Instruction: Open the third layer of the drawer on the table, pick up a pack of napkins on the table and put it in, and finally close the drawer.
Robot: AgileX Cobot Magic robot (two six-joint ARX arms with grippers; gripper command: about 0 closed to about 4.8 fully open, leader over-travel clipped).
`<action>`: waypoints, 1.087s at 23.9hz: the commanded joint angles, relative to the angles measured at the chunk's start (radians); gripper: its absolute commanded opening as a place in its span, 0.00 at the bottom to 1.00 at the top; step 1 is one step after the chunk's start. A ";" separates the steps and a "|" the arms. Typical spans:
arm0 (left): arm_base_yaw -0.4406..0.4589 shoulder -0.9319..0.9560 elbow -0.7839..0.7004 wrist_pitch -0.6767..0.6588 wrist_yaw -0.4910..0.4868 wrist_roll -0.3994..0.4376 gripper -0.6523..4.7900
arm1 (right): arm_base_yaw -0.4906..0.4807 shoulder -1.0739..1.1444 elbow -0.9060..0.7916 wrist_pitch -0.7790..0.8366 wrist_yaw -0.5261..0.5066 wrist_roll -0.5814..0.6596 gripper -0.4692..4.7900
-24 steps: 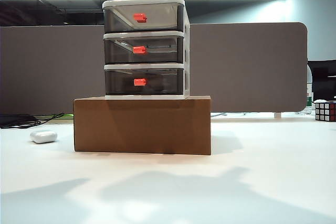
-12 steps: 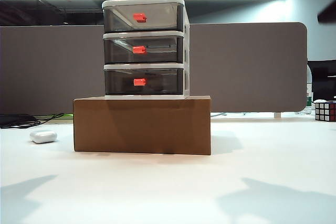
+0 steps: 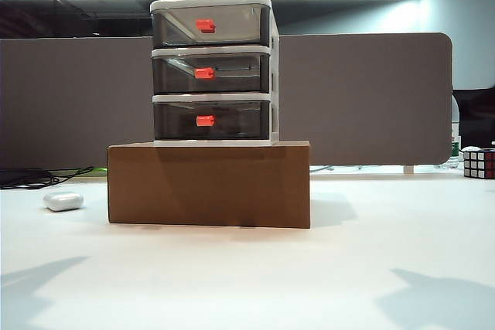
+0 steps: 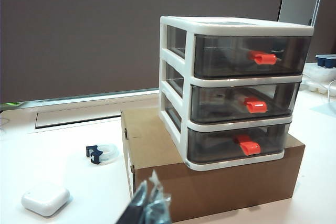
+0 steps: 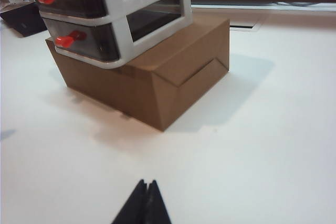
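The drawer stands on a brown cardboard box on the table, and all three smoky grey drawers are pushed in. The third layer is the lowest one, with a red handle. It also shows in the left wrist view as the lowest drawer and in the right wrist view. My left gripper is shut, with clear film on its tips, and hovers off the box's near left corner. My right gripper is shut above bare table, well back from the box. The pack of napkins is out of view. Neither gripper shows in the exterior view.
A small white oval case lies on the table left of the box, seen also as a white case. A blue clip with a clear loop lies behind it. A Rubik's cube sits far right. A grey partition backs the table.
The arms' shadows on the table have slid apart toward the near corners. A dark arm part seen at the top right half a second ago is gone. The drawer unit has not moved.
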 commanded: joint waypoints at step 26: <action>0.684 0.000 0.006 -0.023 0.385 0.003 0.11 | -0.591 -0.035 -0.008 0.056 -0.340 -0.056 0.08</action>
